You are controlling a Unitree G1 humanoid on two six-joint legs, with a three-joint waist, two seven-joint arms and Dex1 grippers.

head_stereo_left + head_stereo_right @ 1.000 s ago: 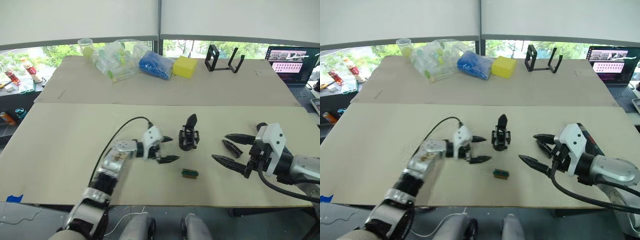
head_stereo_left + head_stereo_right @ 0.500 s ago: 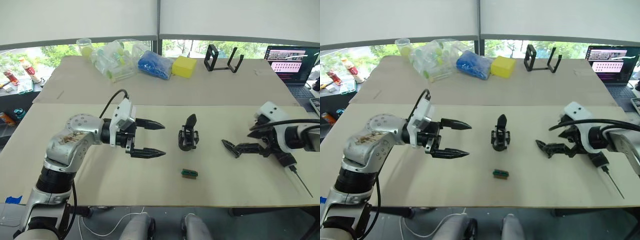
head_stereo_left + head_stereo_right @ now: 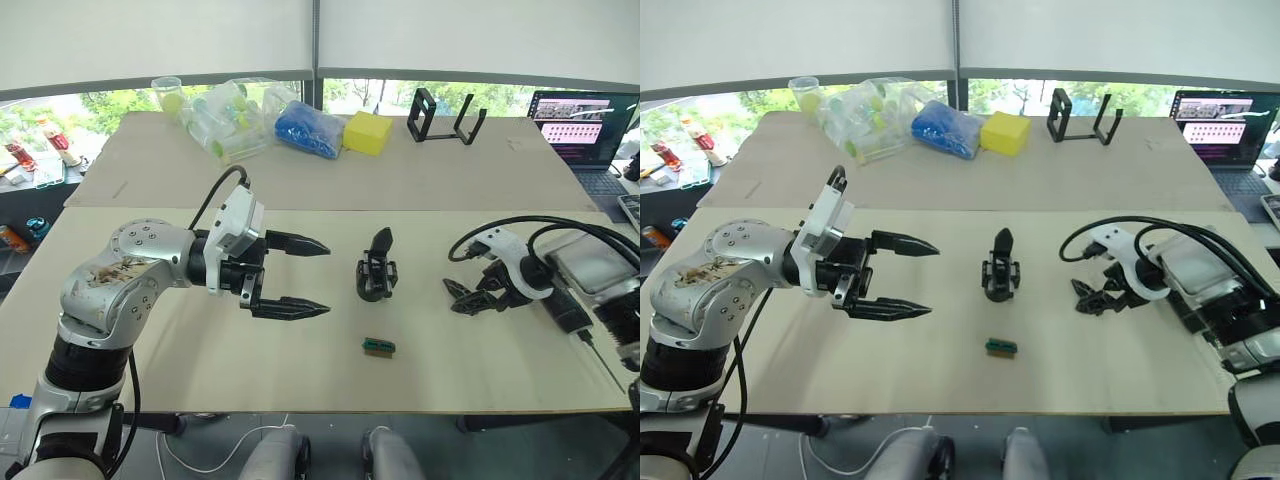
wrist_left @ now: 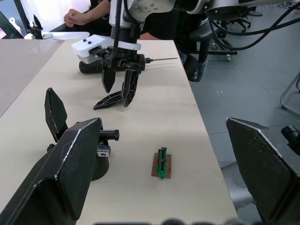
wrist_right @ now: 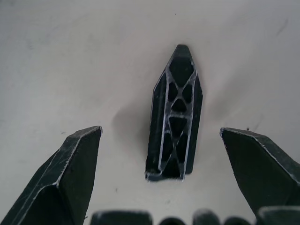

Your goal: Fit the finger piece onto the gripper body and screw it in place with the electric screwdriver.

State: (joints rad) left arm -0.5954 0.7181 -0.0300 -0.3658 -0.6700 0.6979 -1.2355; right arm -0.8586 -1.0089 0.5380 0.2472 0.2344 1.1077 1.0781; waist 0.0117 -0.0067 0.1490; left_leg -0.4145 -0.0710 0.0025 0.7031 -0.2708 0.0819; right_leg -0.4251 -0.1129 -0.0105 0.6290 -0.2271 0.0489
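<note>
Over the last second the left claw [image 3: 310, 277] has pulled back from beside the gripper body [image 3: 377, 271] to hang well to its left, fingers spread wide. The right claw [image 4: 118, 92] has swung from hovering spread above the table to pointing down over the finger piece [image 5: 174, 115], its open fingers straddling the piece on the table. In the last half second the left claw barely shifted.

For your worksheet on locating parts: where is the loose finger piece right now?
The finger piece lies flat on the table, on the robot's right, between the open fingers of the right gripper, to the right of the gripper body.
</note>
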